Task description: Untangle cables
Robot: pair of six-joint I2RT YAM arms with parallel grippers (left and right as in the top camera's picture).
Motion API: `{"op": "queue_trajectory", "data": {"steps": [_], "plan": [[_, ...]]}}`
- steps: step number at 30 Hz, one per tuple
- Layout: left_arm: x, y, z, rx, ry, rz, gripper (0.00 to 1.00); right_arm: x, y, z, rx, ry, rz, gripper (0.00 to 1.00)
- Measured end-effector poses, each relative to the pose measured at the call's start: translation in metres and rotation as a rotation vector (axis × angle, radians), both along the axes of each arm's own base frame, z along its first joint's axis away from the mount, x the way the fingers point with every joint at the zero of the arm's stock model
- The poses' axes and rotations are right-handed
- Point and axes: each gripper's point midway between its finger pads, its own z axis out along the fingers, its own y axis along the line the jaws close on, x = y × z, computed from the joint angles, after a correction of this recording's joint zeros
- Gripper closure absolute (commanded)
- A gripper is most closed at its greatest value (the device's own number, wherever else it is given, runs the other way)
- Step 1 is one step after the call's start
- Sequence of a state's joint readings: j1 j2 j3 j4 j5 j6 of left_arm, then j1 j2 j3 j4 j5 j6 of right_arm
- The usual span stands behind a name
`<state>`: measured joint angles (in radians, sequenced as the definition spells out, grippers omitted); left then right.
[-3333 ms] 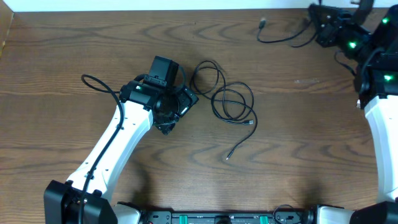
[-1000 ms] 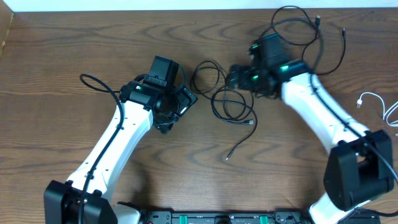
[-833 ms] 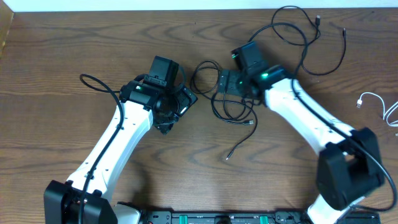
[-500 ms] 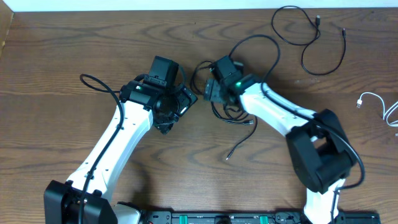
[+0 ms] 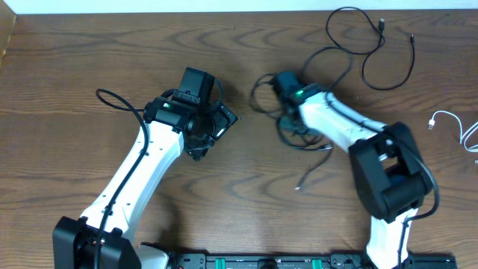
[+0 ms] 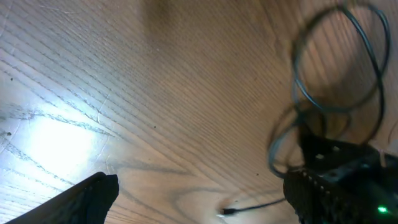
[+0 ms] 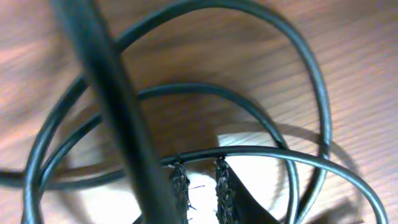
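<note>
One black cable lay mid-bench in a loose tangle of overlapping loops. Its tail ran out toward the near edge and ended in a small plug. One strand of the tangle was pinched at the tips of the right end effector. A second black cable sprawled in open curves at the far right, well apart from the first, both ends lying free. The white cable lay at the right edge, only partly in view.

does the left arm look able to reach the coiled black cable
Probably yes: the coiled black cable lies just beside the open left gripper, only table between, though the right gripper is closed on it.
</note>
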<state>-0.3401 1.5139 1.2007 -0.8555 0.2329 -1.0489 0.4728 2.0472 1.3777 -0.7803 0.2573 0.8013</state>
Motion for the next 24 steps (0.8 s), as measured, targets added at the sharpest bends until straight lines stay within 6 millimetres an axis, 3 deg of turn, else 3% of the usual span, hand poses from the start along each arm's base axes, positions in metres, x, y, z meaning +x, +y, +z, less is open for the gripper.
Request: {"op": "queue_trajectory", "data": {"steps": [7, 12, 15, 19, 20, 22, 24], "plan": [[0.000, 0.000, 0.000, 0.000, 0.000, 0.000, 0.08, -0.003, -0.080, 0.000, -0.079, 0.094, -0.129, 0.93], [0.000, 0.000, 0.000, 0.000, 0.000, 0.000, 0.08, -0.007, -0.113, 0.000, -0.104, 0.143, -0.142, 0.93], [0.000, 0.000, 0.000, 0.000, 0.000, 0.000, 0.08, -0.008, -0.121, 0.001, -0.109, 0.154, -0.146, 0.91], [0.000, 0.000, 0.000, 0.000, 0.000, 0.000, 0.08, -0.012, -0.127, 0.003, -0.086, 0.190, -0.129, 0.54], [0.000, 0.000, 0.000, 0.000, 0.001, 0.000, 0.08, -0.015, -0.126, 0.008, -0.071, 0.202, -0.124, 0.38], [0.000, 0.000, 0.000, 0.000, 0.000, 0.000, 0.08, -0.016, -0.123, 0.026, -0.033, 0.203, -0.111, 0.23], [0.000, 0.000, 0.000, 0.000, 0.001, 0.000, 0.08, -0.010, -0.115, 0.058, 0.018, 0.161, -0.095, 0.07]]}}
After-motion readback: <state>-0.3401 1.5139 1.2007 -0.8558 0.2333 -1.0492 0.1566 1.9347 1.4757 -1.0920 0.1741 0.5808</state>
